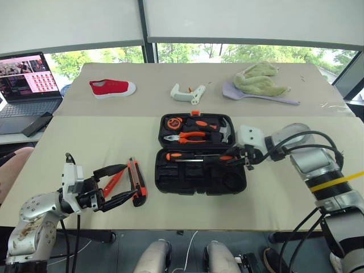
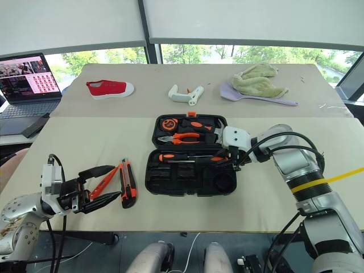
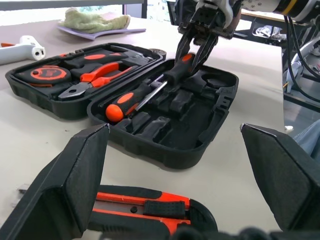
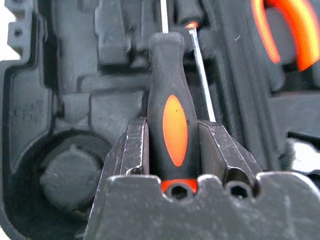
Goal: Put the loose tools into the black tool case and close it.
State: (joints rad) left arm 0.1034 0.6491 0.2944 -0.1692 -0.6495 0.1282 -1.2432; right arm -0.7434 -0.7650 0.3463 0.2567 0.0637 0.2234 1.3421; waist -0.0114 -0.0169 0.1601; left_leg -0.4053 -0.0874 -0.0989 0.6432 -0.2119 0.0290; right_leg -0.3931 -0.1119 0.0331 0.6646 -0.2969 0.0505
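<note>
Tabletop case (image 1: 201, 181), screwdrivers (image 3: 131, 99) inside

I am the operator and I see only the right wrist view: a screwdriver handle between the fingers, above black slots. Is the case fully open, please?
Observer: Yes. The black tool case lies open flat; pliers and a hammer sit in its far half.
Operator: Is another screwdriver already inside?
Observer: Yes, one screwdriver lies in the near half, beside the screwdriver that the right gripper holds.
Operator: What remains outside?
Observer: A utility knife and a slim orange tool lie on the table, at the open left gripper.
</note>
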